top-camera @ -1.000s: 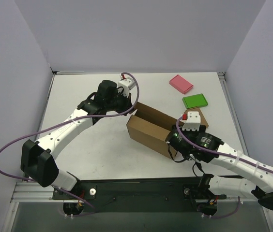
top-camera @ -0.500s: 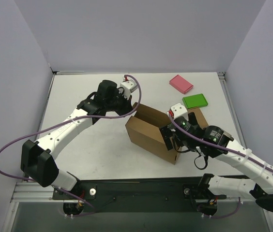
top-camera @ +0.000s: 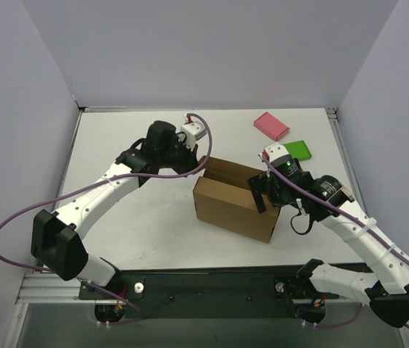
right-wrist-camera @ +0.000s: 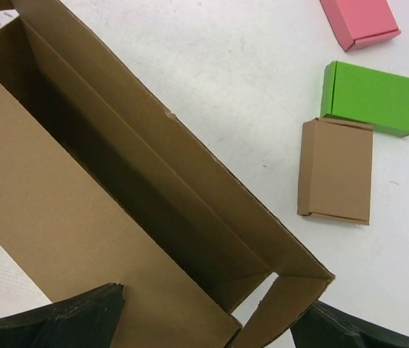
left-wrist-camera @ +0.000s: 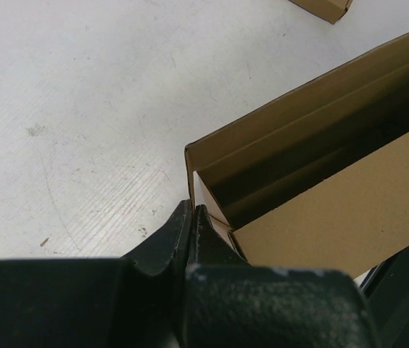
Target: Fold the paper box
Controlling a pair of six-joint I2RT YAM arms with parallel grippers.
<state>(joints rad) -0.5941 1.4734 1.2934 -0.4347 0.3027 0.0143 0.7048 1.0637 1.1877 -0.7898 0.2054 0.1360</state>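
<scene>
I am monitoring the paper box, a large plain brown corrugated cardboard mailer, which is standing near the middle of the white table with its walls raised and its top open. Over the last second the right gripper has been rising from low against the near right corner to a position over the right end. The box has been turning a little, so its long near wall is now lying squarer to the arm bases. I am reading this as the walls being erected, with the right end and the lid not yet closed. The right gripper is standing wide apart and holding nothing, its two dark fingers spread to either side of the near wall at the right end in the right wrist view. The left gripper is sitting at the far left corner with its fingers pressed together. In the left wrist view they are appearing to pinch the thin end wall there. The cardboard is showing a matte, stiff surface with crisp die-cut edges. The far long wall is looking doubled over inward, and a small gap is showing at the right corner where the end flap is meeting the near wall. A flat pink rectangular block, a flat green rectangular block and a small brown cardboard block are lying apart from the box on the far right.
</scene>
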